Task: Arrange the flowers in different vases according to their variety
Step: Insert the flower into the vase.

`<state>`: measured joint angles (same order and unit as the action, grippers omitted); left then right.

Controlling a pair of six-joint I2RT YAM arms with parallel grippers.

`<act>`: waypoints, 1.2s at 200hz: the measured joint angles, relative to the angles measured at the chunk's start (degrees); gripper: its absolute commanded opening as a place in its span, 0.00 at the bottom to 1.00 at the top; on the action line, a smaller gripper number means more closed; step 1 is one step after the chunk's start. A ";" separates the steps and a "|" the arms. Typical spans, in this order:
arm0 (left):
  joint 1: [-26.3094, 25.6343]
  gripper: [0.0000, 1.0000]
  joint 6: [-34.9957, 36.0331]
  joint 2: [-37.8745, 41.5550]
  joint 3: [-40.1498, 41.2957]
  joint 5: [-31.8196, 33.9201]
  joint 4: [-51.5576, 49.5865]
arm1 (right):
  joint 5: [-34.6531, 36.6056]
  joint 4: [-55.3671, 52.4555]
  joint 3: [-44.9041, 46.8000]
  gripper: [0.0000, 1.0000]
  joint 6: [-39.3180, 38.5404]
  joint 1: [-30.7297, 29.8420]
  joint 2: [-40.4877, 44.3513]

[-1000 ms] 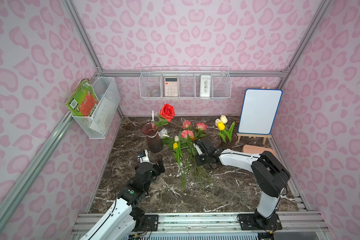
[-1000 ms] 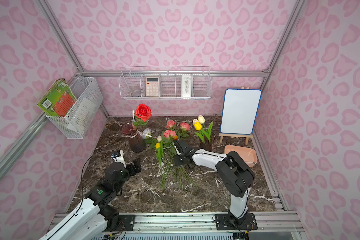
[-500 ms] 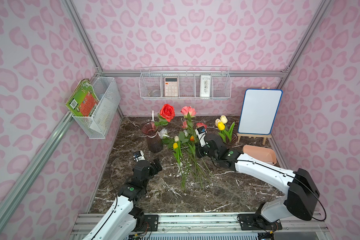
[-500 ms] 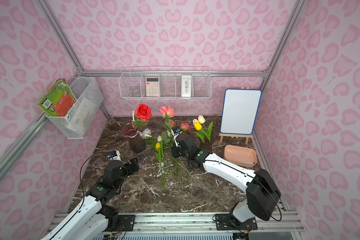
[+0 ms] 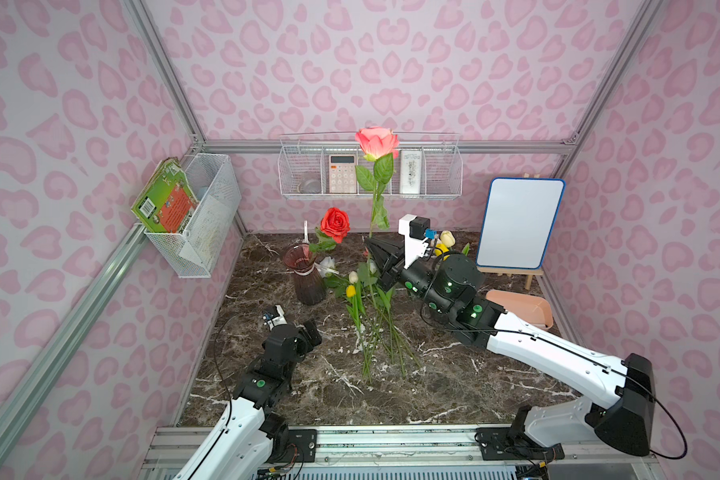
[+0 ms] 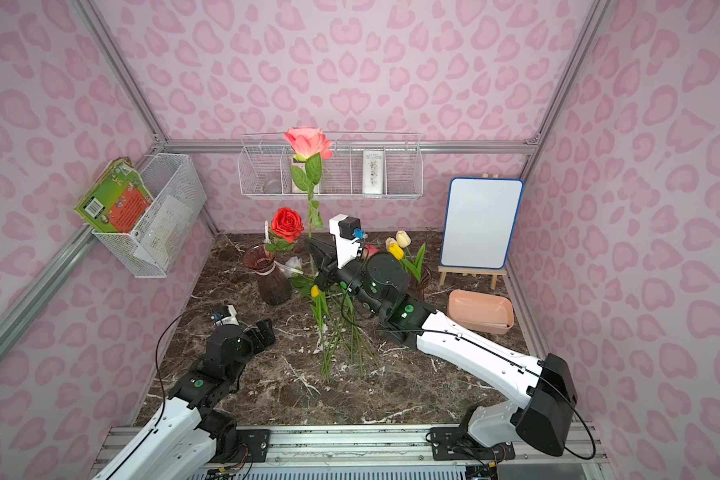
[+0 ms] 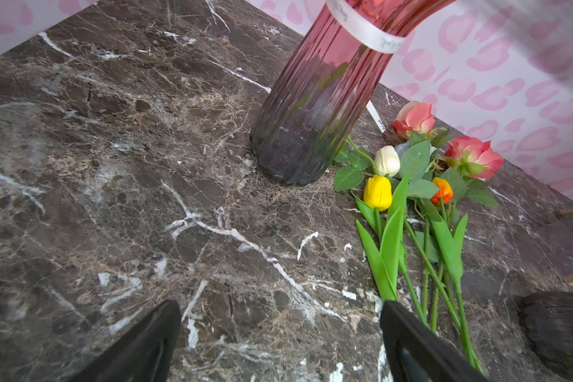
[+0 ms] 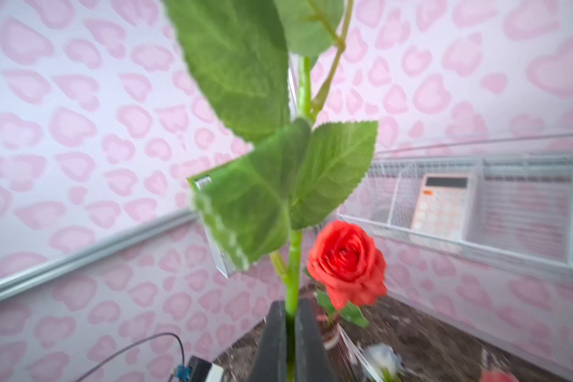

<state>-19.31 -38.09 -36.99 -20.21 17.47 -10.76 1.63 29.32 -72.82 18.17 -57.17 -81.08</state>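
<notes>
Transfer step: right hand (image 5: pixel 368 245) clenches the ruffled pink rose (image 5: pixel 376 142) by its stem, high above the dark marble surface (image 5: pixel 308 395), left hand (image 7: pixel 280 303) released; next the stem end likely needs threading into the ribbed purplish glass vase (image 5: pixel 308 286) holding the red rose (image 5: pixel 335 222).

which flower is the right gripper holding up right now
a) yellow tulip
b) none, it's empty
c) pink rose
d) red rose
C: the right gripper is shut on the green stem of the pink rose, whose bloom stands high above it, while the red rose sits in the vase.
</notes>
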 measured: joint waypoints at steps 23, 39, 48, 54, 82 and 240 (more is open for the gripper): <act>0.02 0.98 -0.59 1.18 0.42 0.68 -0.22 | -1.31 6.54 -5.99 0.00 -0.28 -1.73 -5.29; 0.02 0.98 -0.79 2.32 0.96 1.20 -0.39 | -2.54 10.69 -11.45 0.00 -0.66 -2.25 -10.19; 0.02 0.98 -1.05 2.75 1.44 1.53 -0.48 | -2.56 12.50 -14.40 0.00 -0.76 -2.25 -12.98; 0.00 0.98 -1.25 3.04 1.77 1.75 -0.57 | -2.78 13.46 -16.33 0.00 -0.87 -2.23 -14.84; 0.02 0.98 -2.27 3.56 2.32 2.78 -0.90 | -3.87 15.87 -26.01 0.00 -1.99 -2.25 -24.35; -0.59 0.98 -2.49 6.62 2.78 6.58 -3.37 | -3.23 8.90 -66.77 0.00 -4.22 1.79 -64.87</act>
<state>-19.90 -40.58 -30.37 -17.43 24.05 -14.13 -1.61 38.22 -139.59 13.96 -55.37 -145.95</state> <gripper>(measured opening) 0.981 0.070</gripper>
